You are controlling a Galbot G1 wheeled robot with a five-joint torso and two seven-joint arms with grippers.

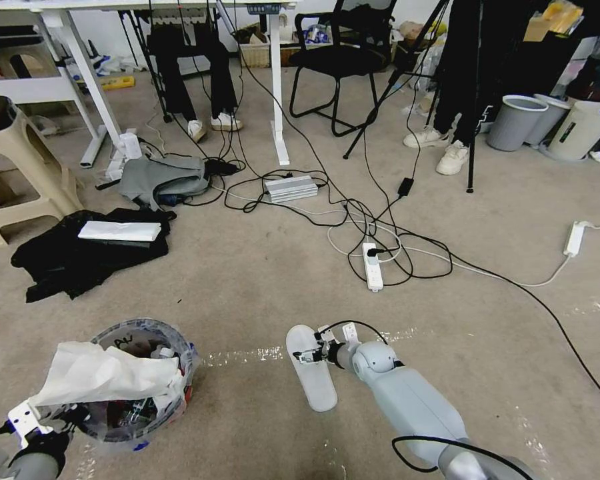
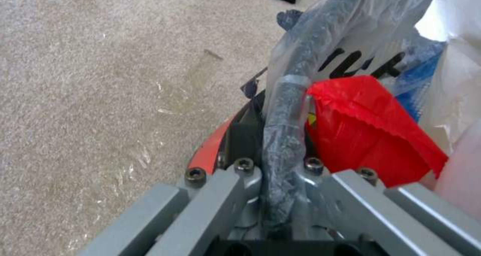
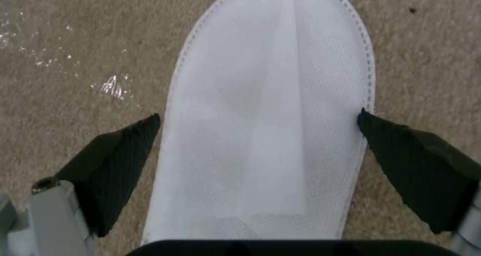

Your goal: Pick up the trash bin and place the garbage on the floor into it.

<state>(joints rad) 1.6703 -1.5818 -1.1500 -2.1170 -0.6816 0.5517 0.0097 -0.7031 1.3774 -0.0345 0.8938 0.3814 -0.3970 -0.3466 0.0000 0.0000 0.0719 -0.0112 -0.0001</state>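
left hand (image 2: 283, 173) – clamped on one trash bin (image 1: 143, 380) rim | right hand (image 3: 260, 147) – spread astride one white slipper (image 3: 270, 109)

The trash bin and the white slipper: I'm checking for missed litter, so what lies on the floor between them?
In the head view, only bare carpet crossed by a shiny tape line lies between the trash bin and the slipper.

A beige short-pile carpet (image 1: 247, 280) covers the whole room. A white desk frame (image 1: 277, 87) stands at the far side. Right of the desk is a black chair (image 1: 343, 60), and further right two grey bins (image 1: 515, 122). Left of the desk stands a beige plastic stool (image 1: 13, 167). Black cables (image 1: 380, 233) lie in front of the desk.
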